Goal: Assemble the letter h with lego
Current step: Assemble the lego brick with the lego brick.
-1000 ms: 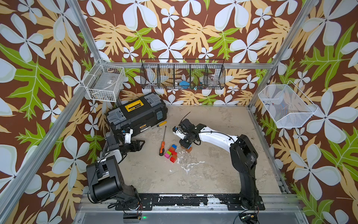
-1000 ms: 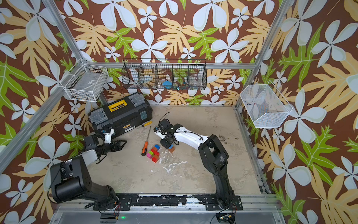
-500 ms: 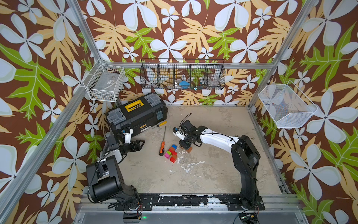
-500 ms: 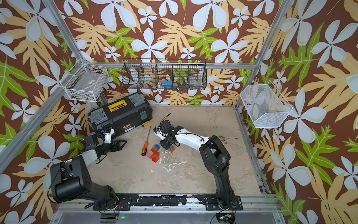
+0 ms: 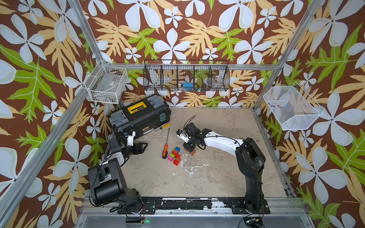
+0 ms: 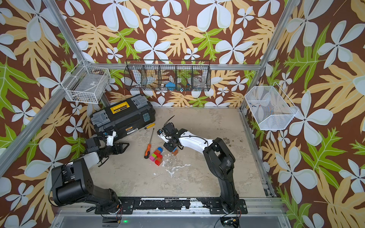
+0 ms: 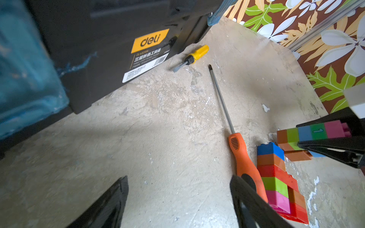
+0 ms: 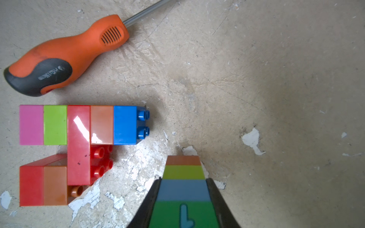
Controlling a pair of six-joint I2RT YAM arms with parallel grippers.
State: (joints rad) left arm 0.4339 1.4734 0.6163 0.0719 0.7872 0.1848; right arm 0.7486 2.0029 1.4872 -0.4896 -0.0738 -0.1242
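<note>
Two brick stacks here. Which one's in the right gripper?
The striped column with the dark green numbered brick, clamped in the right gripper. The other stack, with red bricks, lies flat beside the orange screwdriver, untouched.

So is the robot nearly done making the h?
Nearly, it seems. Done: one joined cluster lies flat beside the screwdriver, already h-shaped. In hand: the right gripper is shut on a striped column with an orange brick against its side. Still to do: probably setting that down and letting go. The left gripper is open and empty; no loose bricks show.
</note>
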